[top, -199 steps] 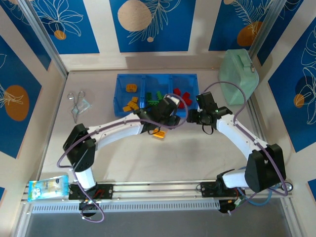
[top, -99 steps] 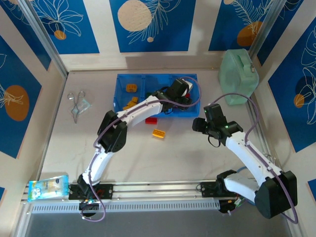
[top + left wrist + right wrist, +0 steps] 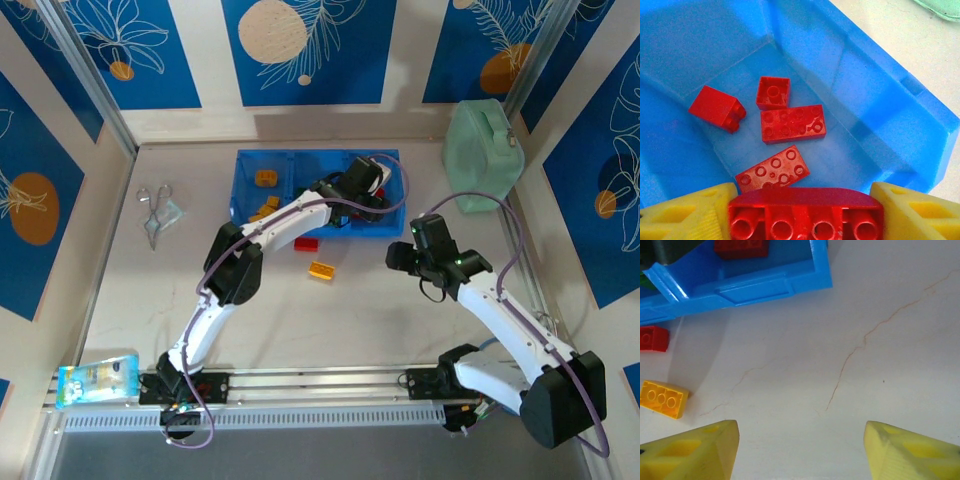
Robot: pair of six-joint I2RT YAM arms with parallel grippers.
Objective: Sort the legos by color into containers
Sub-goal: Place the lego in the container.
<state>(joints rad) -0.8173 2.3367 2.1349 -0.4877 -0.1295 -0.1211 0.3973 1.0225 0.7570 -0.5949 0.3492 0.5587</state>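
Hanging above the right-hand compartment [image 3: 855, 145] of the blue tray [image 3: 247, 170], the left gripper [image 3: 362, 190] is clamped on a long red brick [image 3: 805, 212], with its yellow fingers [image 3: 685, 212] pressed to the two ends. Below it, four more red bricks [image 3: 792, 123] lie loose on that compartment's floor. They are gathered toward the inner side, with bare floor between them and the outer wall. Past that wall the pale table [image 3: 330, 330] begins, and the mint green case [image 3: 483, 150] stands well apart near the far right corner.

Yellow bricks [image 3: 265, 178] sit in the left-hand compartment. A small red brick [image 3: 307, 243] lies on the table just in front of the tray's near wall, and a yellow-orange brick [image 3: 321, 270] lies a little nearer the arms. From there a broad stretch of tabletop runs back to the rail that carries the arm bases. Scissors [image 3: 153, 208] lie to the left of the tray, and a packet [image 3: 97, 380] lies at the near left corner.

The left arm reaches diagonally from its base, bends at the elbow, and passes its forearm over the tray's near wall. The right arm bows out to the right and then angles back toward the middle. The right gripper [image 3: 801, 440] hangs over bare table just off the tray's near right corner, its fingers spread wide with nothing between them.
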